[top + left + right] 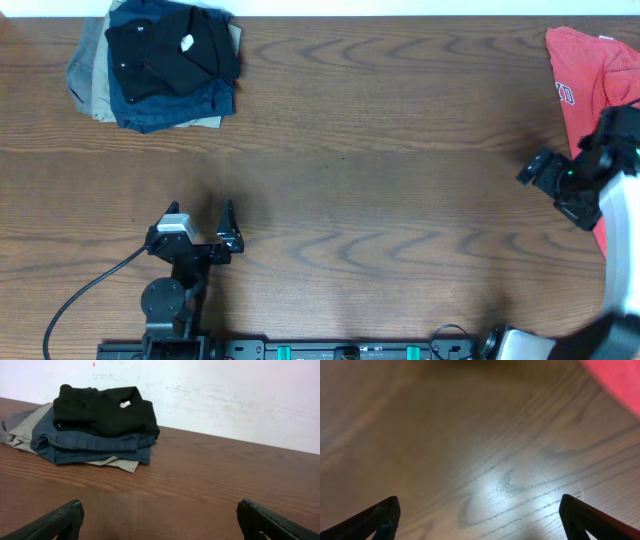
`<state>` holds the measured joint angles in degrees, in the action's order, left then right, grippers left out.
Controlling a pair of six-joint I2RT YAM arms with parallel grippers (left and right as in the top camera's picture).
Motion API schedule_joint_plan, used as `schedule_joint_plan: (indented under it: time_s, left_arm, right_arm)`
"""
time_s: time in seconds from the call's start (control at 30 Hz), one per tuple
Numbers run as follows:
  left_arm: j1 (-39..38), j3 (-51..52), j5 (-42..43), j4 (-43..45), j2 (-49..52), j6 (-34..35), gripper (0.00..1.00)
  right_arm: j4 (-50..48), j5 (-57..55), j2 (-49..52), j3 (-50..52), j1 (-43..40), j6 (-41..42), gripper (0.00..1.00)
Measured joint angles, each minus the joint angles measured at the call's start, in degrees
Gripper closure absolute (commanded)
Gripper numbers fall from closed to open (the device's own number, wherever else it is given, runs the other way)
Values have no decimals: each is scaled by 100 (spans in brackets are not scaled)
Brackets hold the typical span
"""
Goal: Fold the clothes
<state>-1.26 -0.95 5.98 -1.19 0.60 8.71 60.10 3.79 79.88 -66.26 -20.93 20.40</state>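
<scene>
black t-shirt (170,50) lies folded atop the stack (150,105). left pincer (200,206) and right pincer (479,499) both gape empty; park them without snagging that stack.

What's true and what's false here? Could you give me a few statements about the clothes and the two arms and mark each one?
1. The black T-shirt lies on top of the pile of folded garments. True.
2. The left gripper and the right gripper are both open and empty. True.
3. The left gripper touches the black T-shirt. False: it is apart from the pile, with bare table between them.
4. Every garment is in that one pile. False: a red T-shirt lies apart at the table's right edge, by the right gripper.
</scene>
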Motion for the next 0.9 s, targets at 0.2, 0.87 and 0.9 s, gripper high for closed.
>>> schedule_joint_plan:
  time_s: [0.2, 0.87, 0.9]
  left_arm:
    - [0, -4, 0, -9, 0, 0, 2]
    - [0, -11, -2, -15, 0, 0, 2]
    - [0, -13, 0, -17, 0, 0, 2]
  right_arm:
    - [2, -17, -1191, 0, 114, 0, 1]
    - [-1593, 111, -4675, 1453, 1294, -9, 1]
    - [-1941, 173, -4874, 1799, 1394, -11, 1]
